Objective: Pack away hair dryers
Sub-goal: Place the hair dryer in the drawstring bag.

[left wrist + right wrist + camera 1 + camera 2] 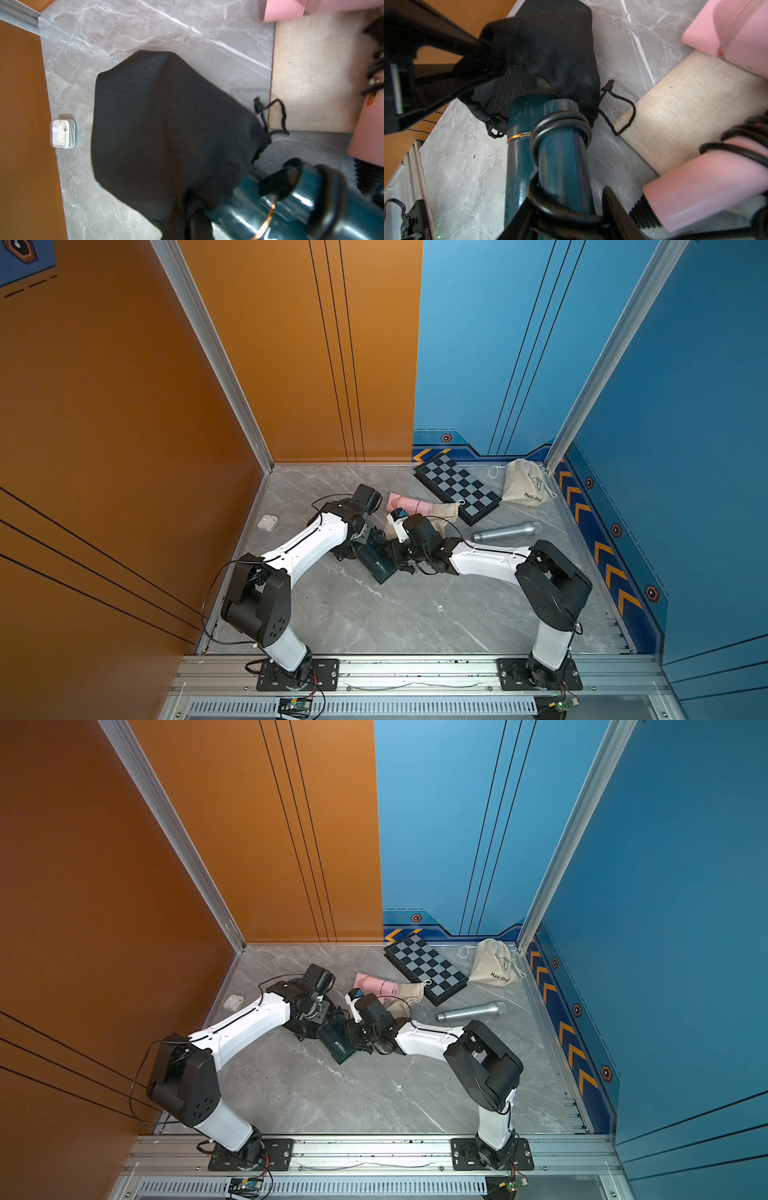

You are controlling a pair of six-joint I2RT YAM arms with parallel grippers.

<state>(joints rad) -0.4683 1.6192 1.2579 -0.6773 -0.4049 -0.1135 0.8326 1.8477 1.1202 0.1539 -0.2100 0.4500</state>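
Observation:
The dark teal hair dryer [376,563] [560,166], with a thin gold ring and black cord wound round it, lies mid-table. My right gripper [566,207] [394,556] is shut on its body and cord. Its front end sits in the mouth of a black drawstring bag [166,124] [550,52]. My left gripper [191,224] [369,538] is shut on that bag's rim cloth. The pale pink hair dryer [405,504] [695,187] lies just behind on a flat beige cloth bag [685,114] [311,72].
A chessboard [457,487] and a filled beige bag printed "Hair Dryer" [525,485] stand at the back right. A silver microphone [507,531] lies right of my right wrist. A white earphone case [267,522] [62,133] sits by the left wall.

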